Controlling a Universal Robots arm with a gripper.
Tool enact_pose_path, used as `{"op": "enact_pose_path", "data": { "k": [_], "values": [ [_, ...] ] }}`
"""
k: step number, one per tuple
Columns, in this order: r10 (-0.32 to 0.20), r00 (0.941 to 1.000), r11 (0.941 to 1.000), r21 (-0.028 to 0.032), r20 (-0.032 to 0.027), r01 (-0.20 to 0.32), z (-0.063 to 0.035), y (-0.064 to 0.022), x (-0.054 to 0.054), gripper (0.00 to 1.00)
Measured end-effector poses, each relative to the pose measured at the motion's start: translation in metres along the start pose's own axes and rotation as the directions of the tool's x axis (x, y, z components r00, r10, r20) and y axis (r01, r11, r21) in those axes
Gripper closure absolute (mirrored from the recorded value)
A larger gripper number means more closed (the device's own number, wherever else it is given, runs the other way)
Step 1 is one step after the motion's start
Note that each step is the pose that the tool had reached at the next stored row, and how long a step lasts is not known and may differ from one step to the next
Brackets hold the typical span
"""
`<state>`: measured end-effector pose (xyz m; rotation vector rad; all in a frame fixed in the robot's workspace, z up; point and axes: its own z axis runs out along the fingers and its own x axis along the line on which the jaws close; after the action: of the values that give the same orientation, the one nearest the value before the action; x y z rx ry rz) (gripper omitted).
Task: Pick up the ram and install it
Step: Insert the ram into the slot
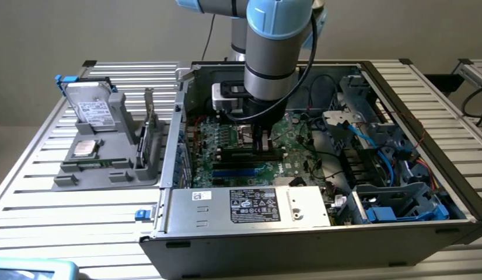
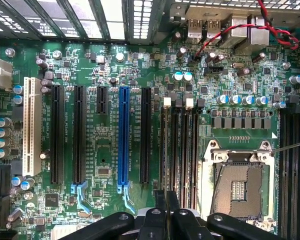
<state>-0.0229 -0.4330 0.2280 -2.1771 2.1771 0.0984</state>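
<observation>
The ram (image 1: 97,164) looks like a thin green stick lying flat at the front of the grey tray (image 1: 70,181), at the exterior view's left, outside the computer case. My gripper (image 1: 264,147) hangs inside the open case (image 1: 303,245), low over the motherboard (image 1: 225,140) and far from the tray. In the wrist view the gripper (image 2: 166,202) is shut, its fingers (image 2: 160,205) closed on a thin stick seen edge-on between them. It sits just over the near ends of the long black memory slots (image 2: 180,150), next to the open processor socket (image 2: 237,185).
The tray also holds a hard drive (image 1: 93,108), a square silver chip (image 1: 85,148) and a flat card standing on edge (image 1: 150,137). Black and blue expansion slots (image 2: 123,135) cross the board. Cables (image 1: 381,146) and drive cages crowd the case at the exterior view's right.
</observation>
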Motion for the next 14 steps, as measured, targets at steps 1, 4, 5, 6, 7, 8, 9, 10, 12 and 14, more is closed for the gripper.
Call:
{"op": "enact_pose_path", "data": {
  "k": [1,4,5,6,7,8,9,10,12,14],
  "values": [
    [0.000,1.0000,1.0000,0.0000,0.0000,0.000,0.0000,0.0000,0.0000,0.87],
    [0.000,1.0000,1.0000,0.0001,0.0001,0.000,0.0000,0.0000,0.0000,0.87],
    [0.000,1.0000,1.0000,0.0000,0.0000,0.000,0.0000,0.0000,0.0000,0.87],
    [0.000,1.0000,1.0000,0.0001,0.0001,0.000,0.0000,0.0000,0.0000,0.87],
    [0.001,1.0000,1.0000,0.0001,0.0001,-0.001,0.0000,0.0000,0.0000,0.87],
    [0.001,1.0000,1.0000,0.0001,0.0000,-0.001,0.0000,0.0000,0.0000,0.87],
    [0.002,1.0000,1.0000,0.0002,0.0001,-0.002,0.0000,0.0000,0.0000,0.87],
    [0.004,1.0000,1.0000,0.0003,0.0002,-0.004,0.0000,0.0000,0.0000,0.87],
    [0.009,1.0000,1.0000,0.0008,0.0003,-0.009,0.0001,-0.0001,0.0000,0.87],
    [0.012,0.9999,0.9999,0.0012,0.0002,-0.012,0.0001,-0.0001,0.0000,0.87]
  ]
}}
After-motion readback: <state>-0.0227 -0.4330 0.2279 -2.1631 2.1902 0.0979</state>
